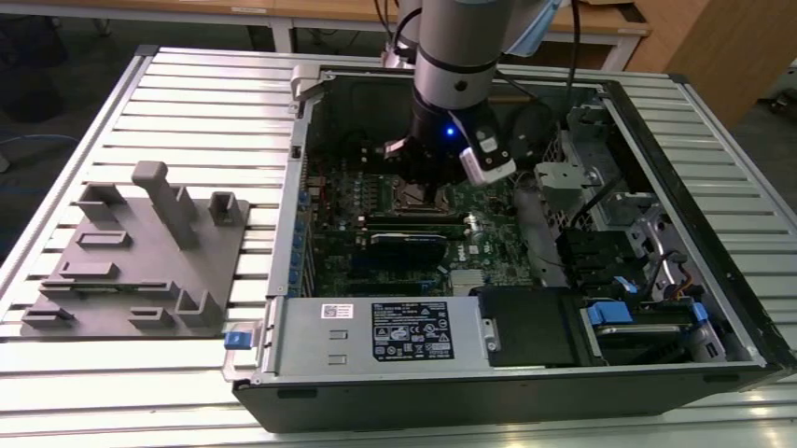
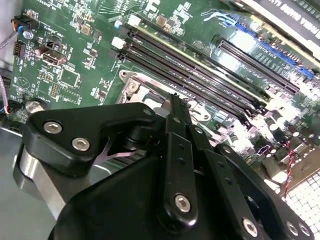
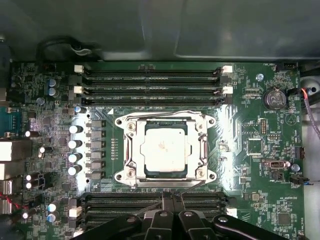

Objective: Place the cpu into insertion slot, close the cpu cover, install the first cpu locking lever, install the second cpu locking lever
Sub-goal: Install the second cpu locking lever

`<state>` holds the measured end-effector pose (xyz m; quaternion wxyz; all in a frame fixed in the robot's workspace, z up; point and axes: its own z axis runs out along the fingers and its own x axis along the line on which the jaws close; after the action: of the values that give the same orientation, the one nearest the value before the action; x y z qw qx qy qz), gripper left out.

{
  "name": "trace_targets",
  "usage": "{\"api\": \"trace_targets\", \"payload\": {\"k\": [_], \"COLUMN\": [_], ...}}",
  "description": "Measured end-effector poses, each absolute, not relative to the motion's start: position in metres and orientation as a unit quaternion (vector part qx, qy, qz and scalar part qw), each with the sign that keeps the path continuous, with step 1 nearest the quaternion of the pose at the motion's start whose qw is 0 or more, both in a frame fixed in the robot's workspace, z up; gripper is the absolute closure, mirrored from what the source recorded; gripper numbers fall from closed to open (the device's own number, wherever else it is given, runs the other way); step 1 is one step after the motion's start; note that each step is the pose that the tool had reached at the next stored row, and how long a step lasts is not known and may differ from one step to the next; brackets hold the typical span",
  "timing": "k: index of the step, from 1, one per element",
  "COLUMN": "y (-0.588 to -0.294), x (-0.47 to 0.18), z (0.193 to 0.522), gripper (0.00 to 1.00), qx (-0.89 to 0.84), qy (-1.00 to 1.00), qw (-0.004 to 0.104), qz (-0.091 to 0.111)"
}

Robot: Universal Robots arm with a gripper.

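Observation:
The cpu [image 3: 165, 149], a silver-grey square, lies in the insertion slot [image 3: 208, 175] on the green motherboard. The cpu cover [image 3: 131, 150] lies flat around it as a silver frame. One thin wire lever [image 3: 165, 112] runs along the socket's side by the upper memory slots. Another lever [image 3: 165, 186] runs along the opposite side, close to my fingertips. My gripper [image 3: 173, 197] is shut, its black fingers pressed together just beside that side of the socket, with nothing visible between them. In the second wrist view the gripper [image 2: 172, 102] hangs over a socket corner [image 2: 134, 86]. In the exterior view the gripper [image 1: 432, 193] is low inside the case.
Long black memory slots [image 3: 150, 80] flank the socket on two sides. A row of capacitors [image 3: 75, 145] stands beside it, and a coin battery [image 3: 274, 98] sits further off. The open computer case [image 1: 697, 187] walls surround the board. A grey fixture [image 1: 137, 252] lies at the exterior view's left.

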<state>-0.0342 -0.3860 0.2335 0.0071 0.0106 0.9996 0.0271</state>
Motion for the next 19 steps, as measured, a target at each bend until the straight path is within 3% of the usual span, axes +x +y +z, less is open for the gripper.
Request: {"api": "trace_targets", "payload": {"k": [19], "y": [-0.3877], "x": [-0.0428], "z": [0.232], "gripper": [0.9], "qx": [0.011], "qy": [1.0], "qw": [0.008], "qz": [0.028]}}
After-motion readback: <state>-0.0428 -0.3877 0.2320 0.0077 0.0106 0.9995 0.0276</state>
